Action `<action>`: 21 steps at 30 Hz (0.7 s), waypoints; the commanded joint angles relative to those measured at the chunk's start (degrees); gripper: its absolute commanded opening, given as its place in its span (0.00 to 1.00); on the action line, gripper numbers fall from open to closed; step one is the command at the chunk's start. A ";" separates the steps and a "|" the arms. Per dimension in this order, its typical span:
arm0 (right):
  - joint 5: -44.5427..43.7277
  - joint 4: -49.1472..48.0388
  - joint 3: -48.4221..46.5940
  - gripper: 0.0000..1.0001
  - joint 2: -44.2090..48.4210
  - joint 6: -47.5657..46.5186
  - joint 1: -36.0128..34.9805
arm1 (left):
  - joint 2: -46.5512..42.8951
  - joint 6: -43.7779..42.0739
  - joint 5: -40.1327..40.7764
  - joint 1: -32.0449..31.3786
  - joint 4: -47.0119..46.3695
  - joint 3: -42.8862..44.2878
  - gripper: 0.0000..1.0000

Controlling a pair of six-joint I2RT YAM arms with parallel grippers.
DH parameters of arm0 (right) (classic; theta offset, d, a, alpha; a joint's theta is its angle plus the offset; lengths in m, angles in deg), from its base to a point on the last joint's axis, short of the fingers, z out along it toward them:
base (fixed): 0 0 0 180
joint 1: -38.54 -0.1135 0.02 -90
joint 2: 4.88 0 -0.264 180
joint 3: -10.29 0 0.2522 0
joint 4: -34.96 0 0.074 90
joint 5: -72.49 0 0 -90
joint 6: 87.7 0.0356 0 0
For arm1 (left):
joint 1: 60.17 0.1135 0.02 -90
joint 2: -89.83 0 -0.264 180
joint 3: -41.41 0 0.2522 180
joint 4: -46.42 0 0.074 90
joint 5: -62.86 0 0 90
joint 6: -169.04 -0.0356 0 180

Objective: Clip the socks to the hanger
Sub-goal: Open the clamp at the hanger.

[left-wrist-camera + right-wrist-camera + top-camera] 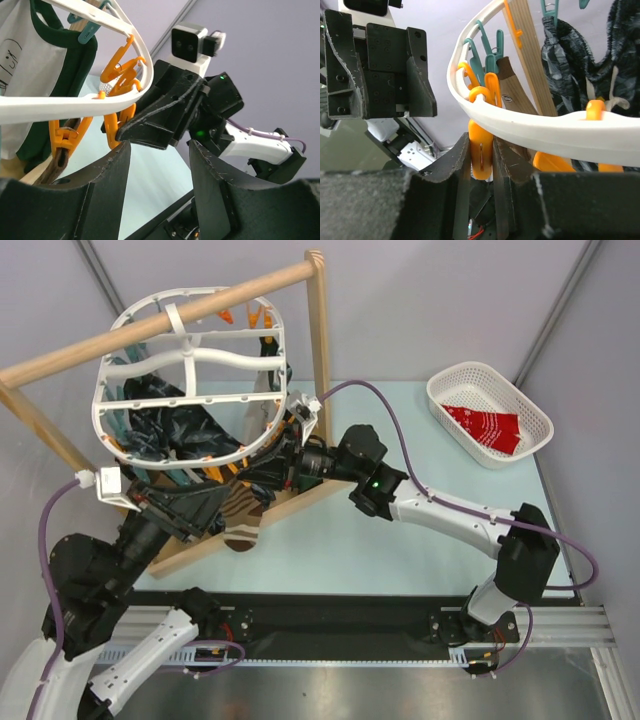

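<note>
While my right end effector (481, 144) squeezes an orange clip (480, 161) on the hanger's (545, 132) near rim (it hangs from the wooden rack (200, 302), far left of the worktop (400, 540)), my left end effector (159, 147) stands half-open and empty, so I judge a sock must next reach that clip.

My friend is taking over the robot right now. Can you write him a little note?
Left gripper: open, empty, near the hanger.
Right gripper: shut on an orange clip at the hanger's rim.
Dark socks hang under the hanger; a brown striped sock hangs at its near edge; a red sock lies in the white basket.
Done: dark socks appear clipped.
Left: the red sock; whether the brown one is clipped I cannot tell.
</note>
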 commanded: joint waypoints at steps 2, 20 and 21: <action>-3.45 7.54 -3.88 0.00 4.58 -5.99 -1.65 | 4.16 2.68 0.73 0.09 -0.43 2.57 0.55; -15.23 26.44 -12.58 0.00 3.88 -22.96 -7.18 | 13.21 0.40 12.07 0.09 4.32 8.37 0.62; -15.76 26.97 -13.28 0.00 3.70 -23.40 -7.53 | 13.65 0.40 12.15 0.09 4.14 8.46 0.62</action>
